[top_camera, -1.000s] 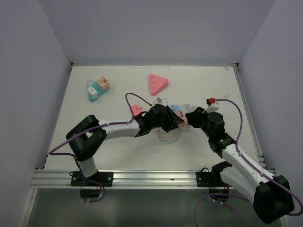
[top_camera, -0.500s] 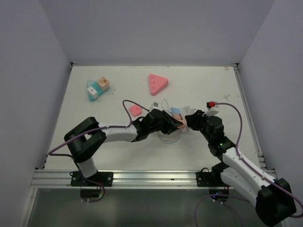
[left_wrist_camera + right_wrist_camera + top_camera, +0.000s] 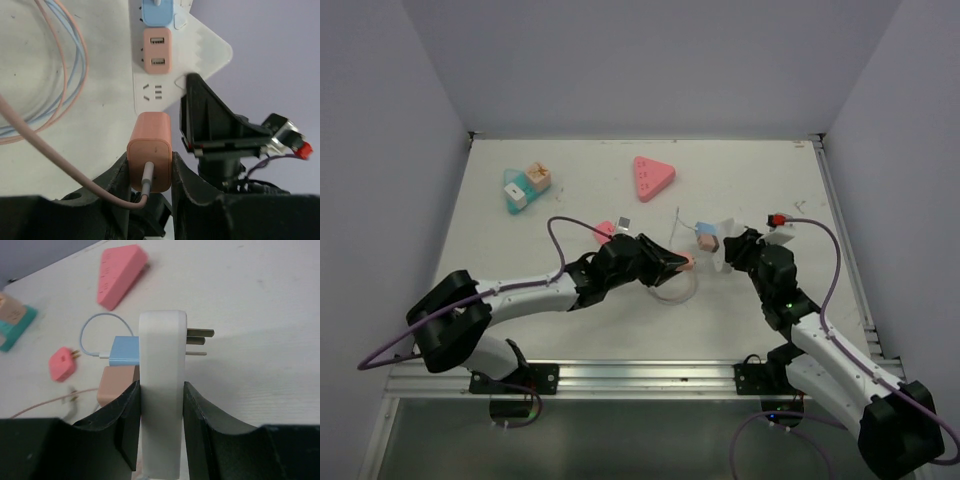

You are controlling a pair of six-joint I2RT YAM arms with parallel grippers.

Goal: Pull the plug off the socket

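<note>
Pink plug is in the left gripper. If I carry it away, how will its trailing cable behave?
The pink cable looks thin and floppy, lying in loose loops, so it should trail and uncoil rather than resist. It is probably light beside the pink plug, but could snag on the white socket block nearby.

pale lilac walls (image 3: 650,60) — white table (image 3: 750,170), even light

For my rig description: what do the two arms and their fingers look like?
The left arm and right arm have white links and black joints. A purple cable loops along each. The fingers are black. The right arm shows a green light.
</note>
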